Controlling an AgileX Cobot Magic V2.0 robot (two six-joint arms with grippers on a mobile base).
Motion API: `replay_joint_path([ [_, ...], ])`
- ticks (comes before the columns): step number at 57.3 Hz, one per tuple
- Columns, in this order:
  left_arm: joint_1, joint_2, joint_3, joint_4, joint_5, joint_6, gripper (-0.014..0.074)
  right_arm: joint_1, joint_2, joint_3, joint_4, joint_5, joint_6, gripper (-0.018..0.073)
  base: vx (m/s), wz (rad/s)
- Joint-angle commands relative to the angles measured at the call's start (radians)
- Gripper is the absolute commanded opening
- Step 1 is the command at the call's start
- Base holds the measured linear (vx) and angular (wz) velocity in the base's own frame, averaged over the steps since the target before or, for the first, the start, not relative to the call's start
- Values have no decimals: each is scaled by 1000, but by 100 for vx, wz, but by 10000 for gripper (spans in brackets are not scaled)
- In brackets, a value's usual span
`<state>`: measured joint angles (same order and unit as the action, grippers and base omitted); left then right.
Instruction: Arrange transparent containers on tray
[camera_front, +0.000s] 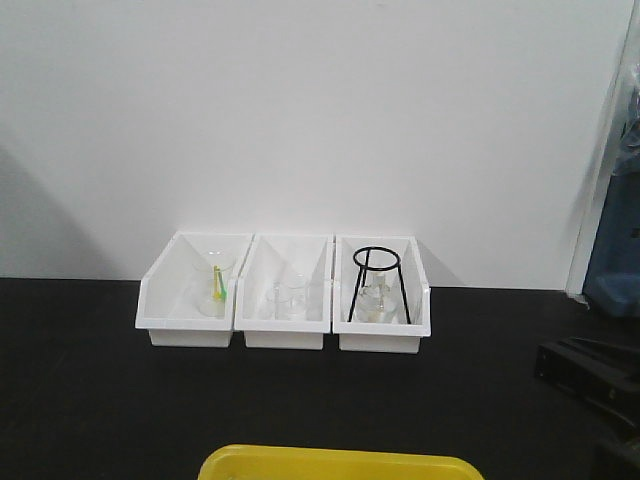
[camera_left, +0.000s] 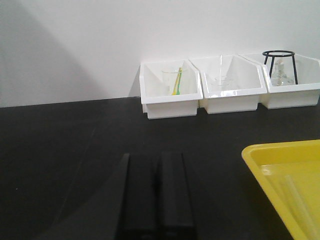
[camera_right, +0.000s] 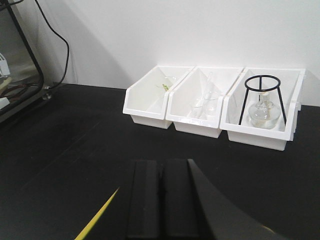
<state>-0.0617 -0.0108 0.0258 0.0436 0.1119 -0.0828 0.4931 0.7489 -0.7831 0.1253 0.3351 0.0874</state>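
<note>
Left gripper (camera_left: 156, 200) – pads pressed together, nothing between them, held low over the black tabletop (camera_left: 65, 145) just left of the yellow tray (camera_left: 265, 160). Right gripper (camera_right: 161, 200) the same: pads together, nothing held, but higher over the tabletop, with a thin yellow sliver of the tray's edge showing at its lower left. The right one is still and the left one is moving, both facing the bins, so my read is no pick has begun.

The tray sits at the near edge of the tabletop, between the two grippers, well apart from the bins. In the left wrist view one long, faint clear cylinder (camera_left: 300, 205) lies flat on the tray floor – probably one of the test tubes, but too washed out to be sure. The front view shows only the tray's far rim.

Three white bins (camera_front: 285, 335) stand side by side, touching, against the white wall, their open sides facing the robot, likely for easy reach.
- Left bin: a clear beaker (camera_left: 173, 82) with a yellow-green stick leaning inside.
- Middle bin: a small clear beaker (camera_right: 205, 106) with a slim clear rod or tube (camera_left: 220, 67) leaning up out of it – possibly the other test tube; cannot tell for certain.
- Right bin: a black wire tripod stand (camera_right: 262, 97) over a clear round flask (camera_right: 263, 114).

Next move, as I judge it: reach into the middle bin for the slim tube.
</note>
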Motion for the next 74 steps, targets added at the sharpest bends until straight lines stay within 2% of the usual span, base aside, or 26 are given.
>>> replay_joint_path([
  [1, 1, -15, 38, -1, -60, -29, -8, -5, -5, -27, -1, -75, -9, -13, 0, 0],
  [39, 1, -14, 38, 0, -47, -28, -8, -5, -5, -27, -6, -62, -13, -13, 0, 0],
  [43, 1, -14, 38, 0, -47, -28, -8, -5, -14, -23, -42, -63, -17, -13, 0, 0],
  [47, 1, -14, 38, 0, -47, -28, -8, -15, -43, 2, -134, -60, -16, -13, 0, 0],
  [50, 1, -14, 38, 0, -47, -28, -8, -53, -91, 48, -198, -68, -2, -13, 0, 0],
  [53, 1, -14, 38, 0, -47, -28, -8, -110, -162, 106, -216, -76, 23, -13, 0, 0],
  [54, 1, -14, 38, 0, -47, -28, -8, -169, -225, 164, -216, -85, 25, -13, 0, 0],
  [63, 1, -14, 38, 0, -46, -28, -8, -368, -463, 396, -272, -109, 14, -13, 0, 0],
  [68, 1, -14, 38, 0, -46, -28, -8, -436, -592, 517, -272, -110, 13, -13, 0, 0],
  [74, 1, -14, 38, 0, -46, -28, -8, -476, -733, 645, -261, -112, 13, -11, 0, 0],
])
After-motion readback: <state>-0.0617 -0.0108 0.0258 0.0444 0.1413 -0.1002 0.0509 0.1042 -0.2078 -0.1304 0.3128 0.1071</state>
